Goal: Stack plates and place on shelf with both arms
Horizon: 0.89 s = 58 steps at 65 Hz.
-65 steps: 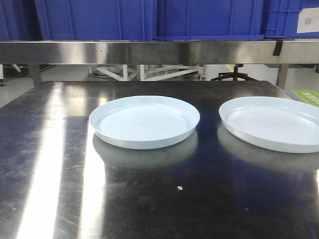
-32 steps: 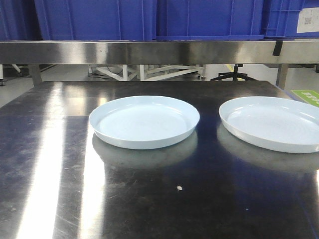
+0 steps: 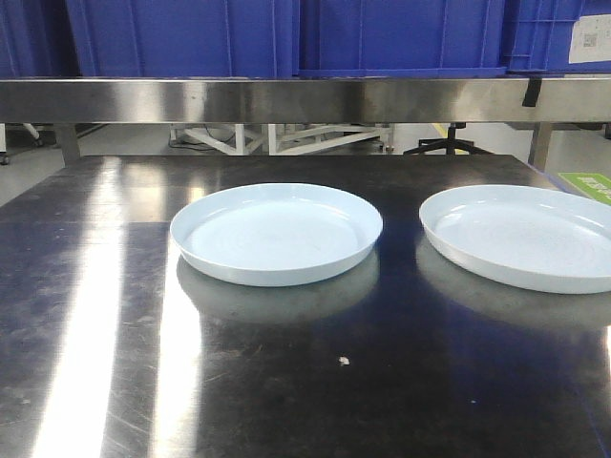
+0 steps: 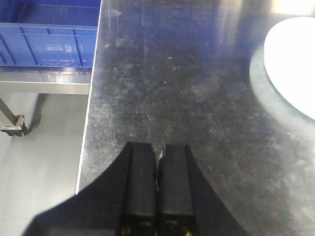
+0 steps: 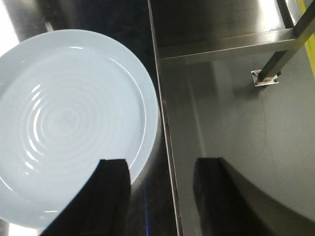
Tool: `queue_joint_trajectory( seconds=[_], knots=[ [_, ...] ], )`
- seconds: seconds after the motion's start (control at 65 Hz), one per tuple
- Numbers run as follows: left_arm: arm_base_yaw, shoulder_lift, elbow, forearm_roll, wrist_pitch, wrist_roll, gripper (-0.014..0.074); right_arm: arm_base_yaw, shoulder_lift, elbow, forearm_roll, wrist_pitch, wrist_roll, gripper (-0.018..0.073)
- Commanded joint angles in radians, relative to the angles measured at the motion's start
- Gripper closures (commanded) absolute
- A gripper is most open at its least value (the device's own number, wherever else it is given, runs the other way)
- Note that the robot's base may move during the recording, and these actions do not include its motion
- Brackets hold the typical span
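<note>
Nothing is stacked yet: centre plate & right plate lie apart on the table, w/ the shelf behind and above them. Left hand is clenched on nothing over bare table. Right hand is released above the right plate's rim, so stacking & shelving both remain.

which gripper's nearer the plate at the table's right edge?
Right. The right gripper hangs over the rim of that plate, jaws open. The left gripper, jaws shut, is over bare tabletop near the left edge.
</note>
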State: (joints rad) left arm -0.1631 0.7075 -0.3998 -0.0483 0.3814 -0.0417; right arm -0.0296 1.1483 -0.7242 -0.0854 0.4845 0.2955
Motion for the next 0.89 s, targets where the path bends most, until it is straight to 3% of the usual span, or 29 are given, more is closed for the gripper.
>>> queue_joint_trajectory(
  seconds=[0.0, 0.246, 0.508, 0.877],
  knots=[
    [0.001, -0.005, -0.026, -0.005, -0.068, -0.009, 0.051, 0.0, 0.009, -0.036, -0.005, -0.064, -0.004, 0.012],
    [0.001, -0.005, -0.026, -0.005, -0.068, -0.009, 0.051, 0.0, 0.082, -0.036, -0.005, -0.071, -0.004, 0.012],
    [0.001, -0.005, -0.026, -0.005, -0.068, -0.009, 0.051, 0.0, 0.15, -0.041, 0.005, -0.184, -0.002, 0.012],
    [0.001, -0.003, -0.026, -0.005, -0.068, -0.009, 0.051, -0.001, 0.286, -0.167, 0.005, -0.148, -0.002, 0.012]
  ],
)
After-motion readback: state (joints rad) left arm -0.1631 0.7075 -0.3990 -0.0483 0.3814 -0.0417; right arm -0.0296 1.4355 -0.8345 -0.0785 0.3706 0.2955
